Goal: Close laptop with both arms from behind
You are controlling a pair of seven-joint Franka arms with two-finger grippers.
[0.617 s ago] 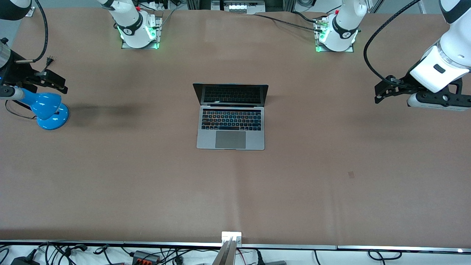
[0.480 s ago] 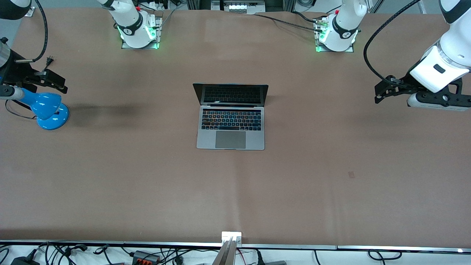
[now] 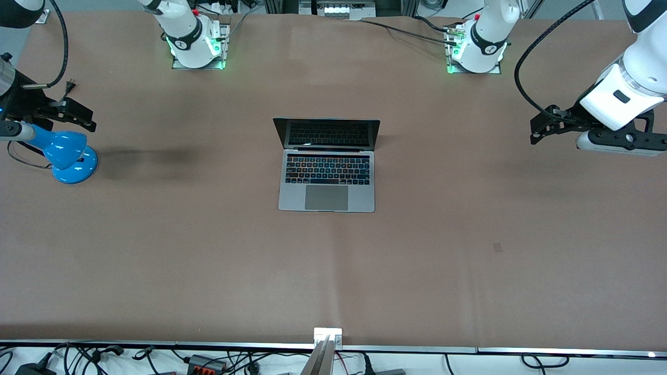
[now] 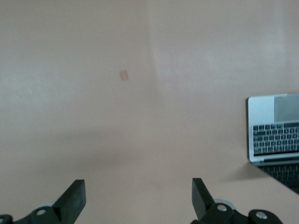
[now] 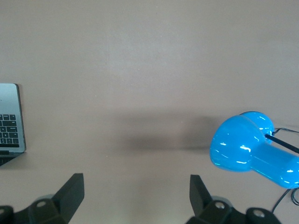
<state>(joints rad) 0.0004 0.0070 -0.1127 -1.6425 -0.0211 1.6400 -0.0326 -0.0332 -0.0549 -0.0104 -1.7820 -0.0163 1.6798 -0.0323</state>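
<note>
The silver-grey laptop (image 3: pixel 327 177) stands open at the middle of the table, its dark screen upright and facing the front camera. My left gripper (image 3: pixel 535 133) hangs open and empty over bare table at the left arm's end, well apart from the laptop. In the left wrist view the gripper (image 4: pixel 138 198) has its jaws wide apart, and the laptop's corner (image 4: pixel 275 135) shows at the edge. My right gripper (image 3: pixel 88 119) hangs open and empty at the right arm's end. Its wrist view shows the gripper (image 5: pixel 135 196) with jaws wide apart and a laptop corner (image 5: pixel 9 121).
A blue desk lamp (image 3: pixel 68 155) stands on the table under the right gripper, and it also shows in the right wrist view (image 5: pixel 247 149). A small patch (image 3: pixel 497 247) marks the brown table cover. Cables lie along the table's front edge.
The left gripper has shifted by a hair. The laptop and the right arm have not moved.
</note>
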